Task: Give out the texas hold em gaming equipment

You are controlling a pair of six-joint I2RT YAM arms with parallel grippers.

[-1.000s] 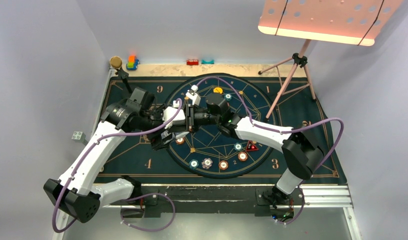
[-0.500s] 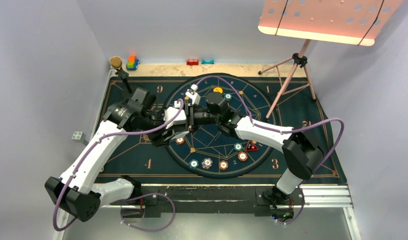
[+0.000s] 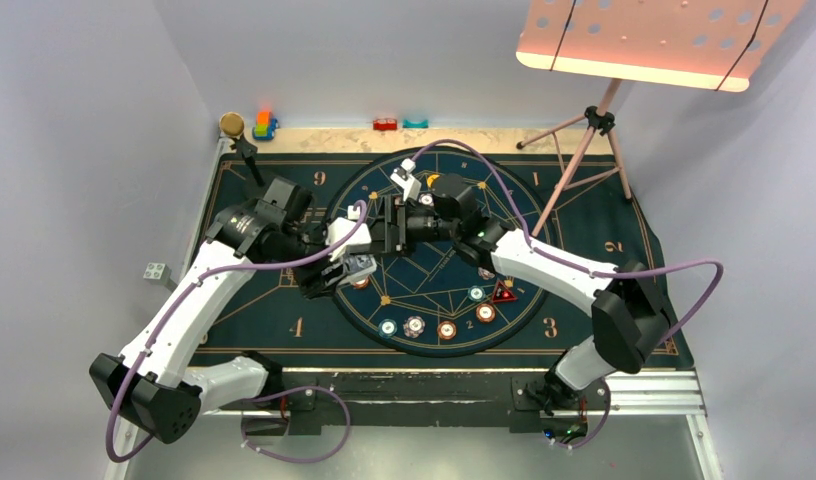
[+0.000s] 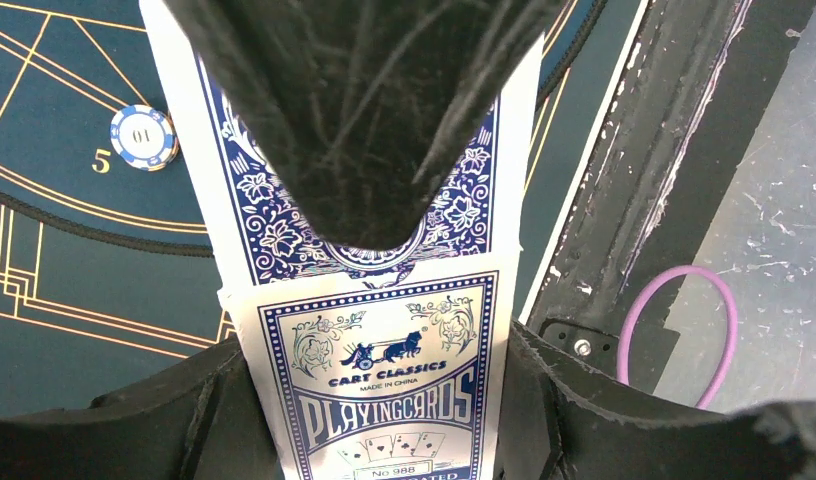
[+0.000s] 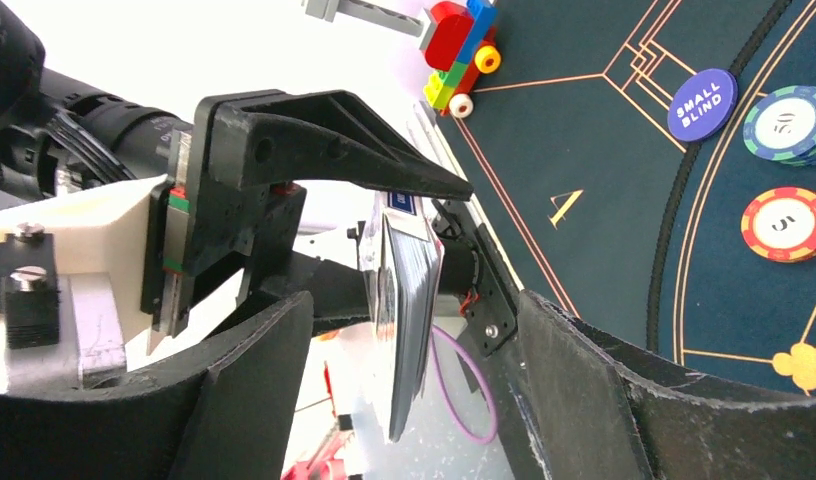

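Dealing step, by my judgement: left pincer (image 4: 369, 300) pinches the blue-patterned, white-bordered playing-card pack (image 4: 374, 380) above the dark gold-lined mat (image 4: 74, 300), right pincer (image 5: 412, 300) spread, facing its edge; next calls for drawing one card cleanly.

card deck (image 4: 379, 340) upper part hidden behind tool finger (image 4: 364, 110), lower print cut off at bottom edge

the playing cards (image 4: 369, 390) look like smooth printed paper, slightly glossy. the left gripper (image 4: 369, 300) has matt black plastic fingers (image 4: 364, 120), rough and scratched. the mat (image 4: 64, 290) seems matt cloth; the chip (image 4: 144, 137), smooth plastic.
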